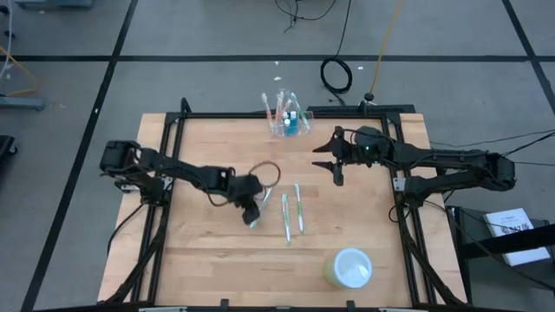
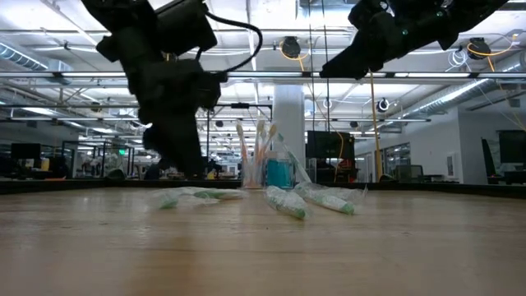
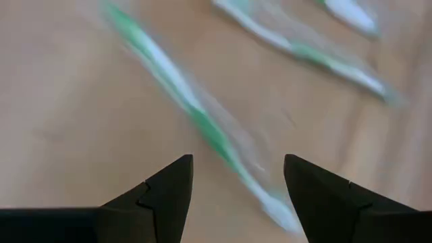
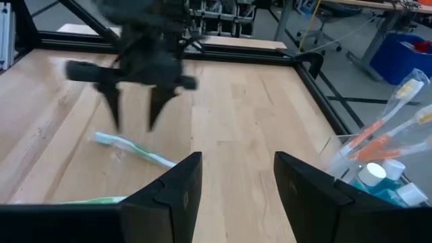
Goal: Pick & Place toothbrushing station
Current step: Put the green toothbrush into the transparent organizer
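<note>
- Left gripper [image 1: 252,213] hangs low over the middle of the table, fingers spread and gripping nothing. A wrapped green-and-white brush [image 3: 202,121] lies on the wood in the gap ahead of the fingertips, as the left wrist view shows.
- Brush axis, in that view, runs slantwise across the gap, not square to it, so I judge a small wrist turn would be needed before closing.
- Two more wrapped brushes [image 1: 291,212] lie side by side just beyond the left gripper, on the side facing the right arm, near each other and roughly parallel.
- Holder [image 1: 287,121], the clear cup, stands upright at the far table edge, already holding several brushes and something blue. It is well apart from the left fingers and near the right ones.
- Right gripper [image 1: 334,161] hovers high, fingers parted and empty; the holder sits just off to one side of them. That arm is the nearer to the holder; the left is nearer to the loose brushes.
- Bare wood lies between the brushes and the holder, so the way looks open.
- White-lidded tub [image 1: 349,267] sits near the front edge, clear of both arms.
</note>
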You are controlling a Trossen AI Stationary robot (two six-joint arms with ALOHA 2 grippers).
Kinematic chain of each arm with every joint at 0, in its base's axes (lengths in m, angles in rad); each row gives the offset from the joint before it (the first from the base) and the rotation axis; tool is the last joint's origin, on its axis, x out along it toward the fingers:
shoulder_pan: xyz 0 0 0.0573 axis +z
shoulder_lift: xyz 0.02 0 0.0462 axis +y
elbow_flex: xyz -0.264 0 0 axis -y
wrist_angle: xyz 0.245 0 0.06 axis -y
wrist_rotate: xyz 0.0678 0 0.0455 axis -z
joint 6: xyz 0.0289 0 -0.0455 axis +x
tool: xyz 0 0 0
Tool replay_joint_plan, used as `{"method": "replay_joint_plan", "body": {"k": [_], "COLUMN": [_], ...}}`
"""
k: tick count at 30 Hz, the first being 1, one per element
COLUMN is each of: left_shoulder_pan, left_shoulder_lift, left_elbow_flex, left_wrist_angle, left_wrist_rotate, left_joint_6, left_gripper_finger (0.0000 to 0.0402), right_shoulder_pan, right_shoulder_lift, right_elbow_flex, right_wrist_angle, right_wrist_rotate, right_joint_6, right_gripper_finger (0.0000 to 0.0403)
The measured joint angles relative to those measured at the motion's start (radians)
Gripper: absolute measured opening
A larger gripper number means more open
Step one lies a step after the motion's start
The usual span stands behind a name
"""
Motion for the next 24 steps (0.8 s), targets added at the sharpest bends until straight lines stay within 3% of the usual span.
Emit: {"method": "replay_joint_plan", "body": {"k": [3,6,10,15,21,24], "left_shoulder_pan": [-0.054,-0.100,-0.119,-0.131,-0.133,-0.099], "left_shoulder_lift": [0.034,0.062,0.089,0.077,0.062,0.068], "left_elbow_flex": [0.000,0.002,0.004,0.005,0.008,0.027], "left_wrist_angle": [0.043,0.086,-0.047,-0.159,-0.242,-0.171], "left_wrist_rotate": [0.102,0.131,0.151,0.136,-0.131,-0.243], "left_joint_6": [-0.012,0.003,-0.088,-0.062,-0.014,-0.015], "left_gripper_finger": [0.0234,0.0234,0.0234,0.0234,0.0234,0.0234], "right_shoulder_pan": [-0.002,-0.002,-0.002,-0.002,-0.002,-0.002], "right_shoulder_lift": [0.000,0.000,0.000,0.000,0.000,0.000], "right_elbow_flex": [0.000,0.000,0.000,0.000,0.000,0.000], "right_wrist_angle": [0.001,0.002,-0.007,-0.023,-0.056,-0.067], "right_wrist_rotate": [0.001,0.000,0.000,-0.003,-0.003,-0.003], "right_joint_6": [-0.002,-0.004,0.007,0.008,0.026,0.027], "right_gripper_finger": [0.0176,0.0176,0.0176,0.0176,0.0176,0.0176]}}
